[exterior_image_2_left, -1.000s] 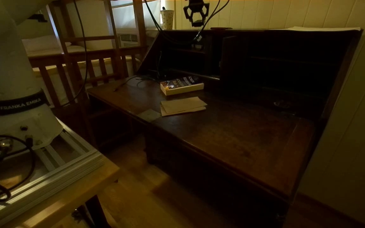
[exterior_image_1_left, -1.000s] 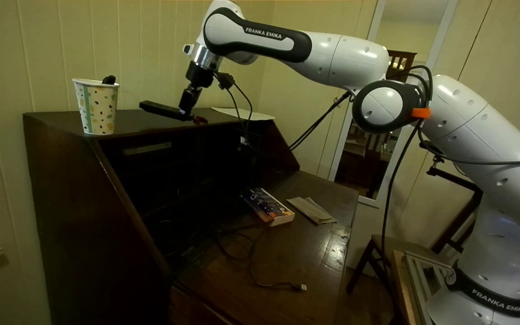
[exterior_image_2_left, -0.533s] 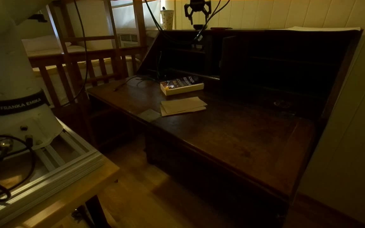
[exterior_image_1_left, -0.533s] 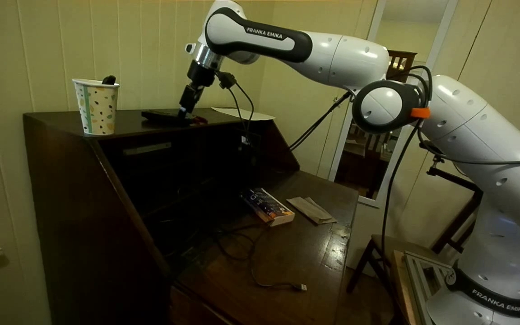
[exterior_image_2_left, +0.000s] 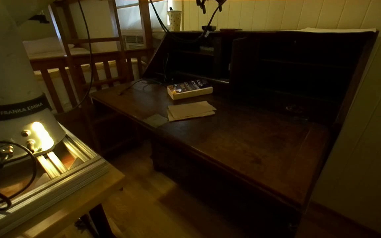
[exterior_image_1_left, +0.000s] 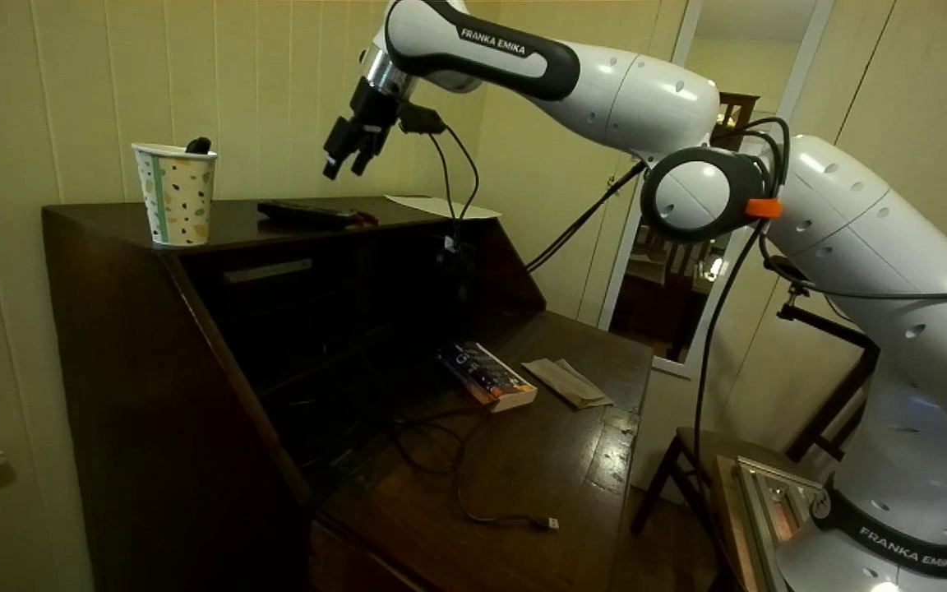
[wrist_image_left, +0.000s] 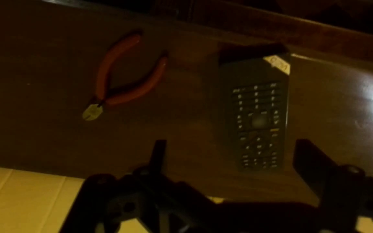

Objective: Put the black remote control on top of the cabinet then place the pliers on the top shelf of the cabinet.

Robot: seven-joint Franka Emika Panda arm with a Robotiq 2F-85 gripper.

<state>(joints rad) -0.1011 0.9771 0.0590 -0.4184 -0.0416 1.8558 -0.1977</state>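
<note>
The black remote control (wrist_image_left: 259,113) lies flat, buttons up, on top of the dark brown cabinet (exterior_image_1_left: 112,215); an exterior view shows it as a low black bar (exterior_image_1_left: 305,215). Beside it rest the pliers (wrist_image_left: 138,93), red handles spread, jaws toward the wall. In an exterior view they are partly behind the remote's end, only a bit of red showing. My gripper (exterior_image_1_left: 344,168) hangs above both, touching neither. In the wrist view the gripper (wrist_image_left: 231,142) is wide open, with nothing held. The cabinet's inner shelves are dark.
A patterned cup (exterior_image_1_left: 177,197) holding something black stands at one end of the cabinet top; a white sheet (exterior_image_1_left: 441,207) lies toward the opposite end. On the desk leaf are a book (exterior_image_1_left: 490,378), folded brown paper (exterior_image_1_left: 568,383) and a cable (exterior_image_1_left: 506,519). A small inner door (exterior_image_2_left: 238,59) stands ajar.
A second ago the gripper held the remote tilted just over the cabinet top. It has let the remote down flat, opened and risen away. A light now shines on the robot's base.
</note>
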